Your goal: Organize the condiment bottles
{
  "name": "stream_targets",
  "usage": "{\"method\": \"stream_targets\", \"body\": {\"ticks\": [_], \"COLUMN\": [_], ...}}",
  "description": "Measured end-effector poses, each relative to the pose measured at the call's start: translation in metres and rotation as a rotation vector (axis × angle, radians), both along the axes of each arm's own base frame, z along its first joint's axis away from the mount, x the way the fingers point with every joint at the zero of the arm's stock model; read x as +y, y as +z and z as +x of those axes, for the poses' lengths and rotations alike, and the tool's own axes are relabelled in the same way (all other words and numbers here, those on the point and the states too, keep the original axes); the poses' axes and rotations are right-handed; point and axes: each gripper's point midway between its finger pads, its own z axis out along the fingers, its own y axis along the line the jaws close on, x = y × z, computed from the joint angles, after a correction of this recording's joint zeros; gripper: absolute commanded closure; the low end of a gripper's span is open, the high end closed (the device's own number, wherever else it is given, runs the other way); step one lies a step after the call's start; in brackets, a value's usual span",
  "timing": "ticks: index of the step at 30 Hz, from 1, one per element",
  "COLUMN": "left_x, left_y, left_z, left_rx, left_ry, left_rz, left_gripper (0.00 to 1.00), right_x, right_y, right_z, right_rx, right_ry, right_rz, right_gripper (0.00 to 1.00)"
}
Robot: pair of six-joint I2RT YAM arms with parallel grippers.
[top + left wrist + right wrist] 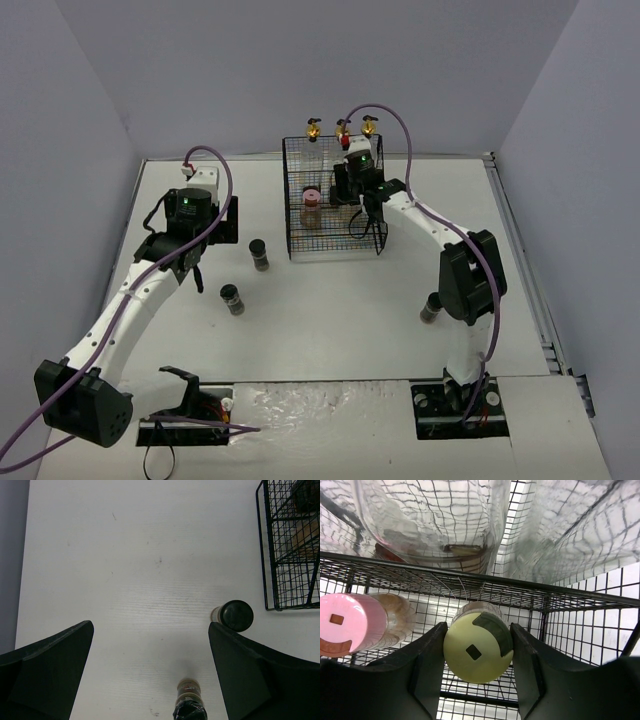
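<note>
Three tall glass bottles with gold spouts (343, 128) stand at the back of the black wire rack (296, 232). A pink-capped jar (311, 197) sits on its lower shelf and also shows in the right wrist view (352, 625). My right gripper (477, 628) reaches into the rack (356, 208), shut on the cream-yellow-capped jar (475, 652) beside the pink one. Two small dark jars (259, 252) (232, 298) stand on the table. My left gripper (151, 626) hangs open and empty above the table (190, 266), one dark jar (237, 615) by its right finger, the other (189, 702) below.
A third small dark jar (432, 308) stands beside the right arm's elbow. The rack's corner (292, 545) shows at the upper right of the left wrist view. The clear bottles (430, 515) fill the shelf above the two squat jars.
</note>
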Motion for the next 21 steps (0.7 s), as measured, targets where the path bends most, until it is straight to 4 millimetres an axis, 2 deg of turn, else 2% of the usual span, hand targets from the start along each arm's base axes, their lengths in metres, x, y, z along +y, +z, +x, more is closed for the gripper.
{"method": "stream_targets", "body": {"ticks": [6,12,21], "left_x": [0.000,-0.001,-0.005], "left_y": [0.000,0.000,-0.001], "left_z": [0.000,0.000,0.000], "left_rx": [0.000,0.002,0.007], "left_ry": [-0.001,-0.005,-0.025], "left_rz": [-0.001,-0.003,-0.016], "left_gripper": [0.03,0.03,0.03], "right_x": [-0.002,-0.005,-0.010], "right_y": [-0.003,0.007,0.046], "right_z": [0.000,-0.004,-0.023], "right_rx": [0.002,-0.017,-0.078], "right_ry": [-0.012,-0.016,-0.001], "right_rz": [0.008,0.021,0.055], "right_gripper": [0.46,0.35,0.30]}}
